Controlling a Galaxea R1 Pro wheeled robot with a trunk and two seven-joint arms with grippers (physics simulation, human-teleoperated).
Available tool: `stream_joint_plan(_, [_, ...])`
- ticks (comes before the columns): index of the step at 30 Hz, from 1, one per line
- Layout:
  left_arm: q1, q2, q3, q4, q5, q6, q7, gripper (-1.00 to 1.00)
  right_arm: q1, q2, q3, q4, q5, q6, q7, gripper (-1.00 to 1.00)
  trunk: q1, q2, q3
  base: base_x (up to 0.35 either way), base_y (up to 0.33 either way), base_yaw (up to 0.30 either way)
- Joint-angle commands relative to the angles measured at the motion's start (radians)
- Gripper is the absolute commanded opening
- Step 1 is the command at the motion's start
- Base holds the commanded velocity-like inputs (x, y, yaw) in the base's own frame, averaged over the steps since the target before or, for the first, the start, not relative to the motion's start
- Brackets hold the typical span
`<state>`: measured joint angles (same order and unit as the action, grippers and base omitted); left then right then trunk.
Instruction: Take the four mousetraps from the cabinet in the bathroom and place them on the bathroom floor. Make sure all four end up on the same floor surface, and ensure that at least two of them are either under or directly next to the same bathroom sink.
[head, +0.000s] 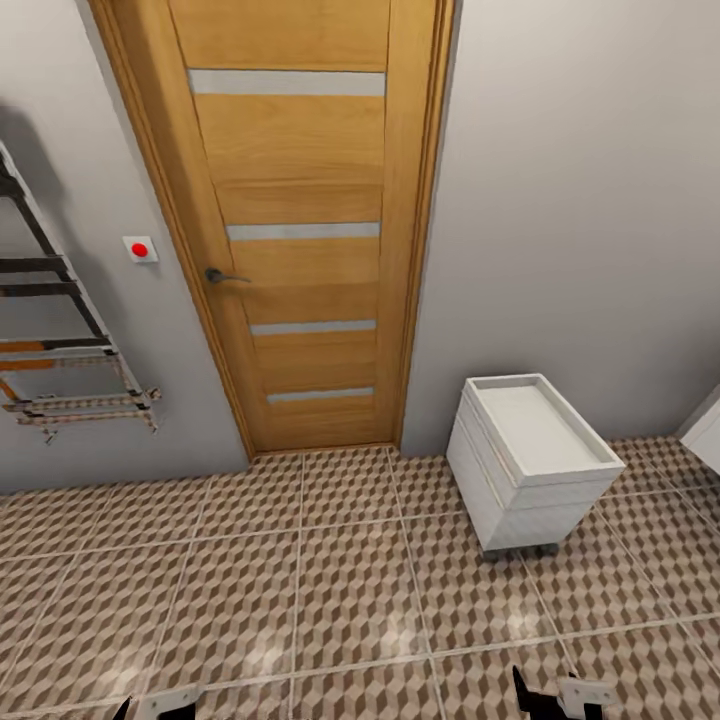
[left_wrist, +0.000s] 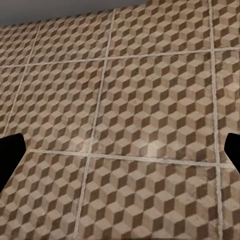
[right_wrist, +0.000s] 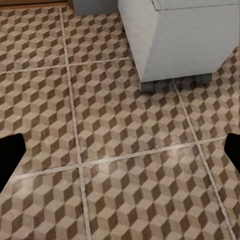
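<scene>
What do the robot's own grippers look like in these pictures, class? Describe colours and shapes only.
In the head view, the left gripper and right gripper show pale grey-white blocky bodies with small dark holes and black pointed parts. In each wrist view, the fingertips appear as plain black rounded wedges at the frame's edges. No cables or markings are visible.

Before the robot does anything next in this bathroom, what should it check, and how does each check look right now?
1. Grippers empty: ok. Left gripper and right gripper show spread fingertips with only bathroom floor between them.
2. Mousetraps in sight: not ok; the tiles in view carry none.
3. Cabinet found: not ok. Ahead are a closed wooden door and a small white wheeled unit, not an orange-brown chest.
4. Sink located: cannot tell; a white edge at far right is too cropped to identify.
5. Room to turn: ok ahead, though the white unit stands close on the right.
</scene>
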<state>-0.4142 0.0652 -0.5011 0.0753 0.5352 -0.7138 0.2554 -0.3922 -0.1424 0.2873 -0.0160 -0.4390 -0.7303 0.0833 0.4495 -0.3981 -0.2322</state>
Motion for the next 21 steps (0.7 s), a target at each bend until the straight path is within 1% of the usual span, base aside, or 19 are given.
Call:
stream_joint_plan(1, [-0.001, -0.001, -0.008, 0.003, -0.001, -0.003, 0.007, 1.00, -0.001, 0.000, 0.003, 0.001, -0.010, -0.003, 0.009, 1.00, 0.001, -0.002, -0.002, 0.000, 0.000, 0.282])
stream_joint_plan(21, [-0.001, -0.002, -0.008, 0.003, -0.001, -0.003, 0.007, 1.00, -0.001, 0.000, 0.003, 0.001, -0.010, -0.003, 0.009, 1.00, 0.001, -0.002, -0.002, 0.000, 0.000, 0.282])
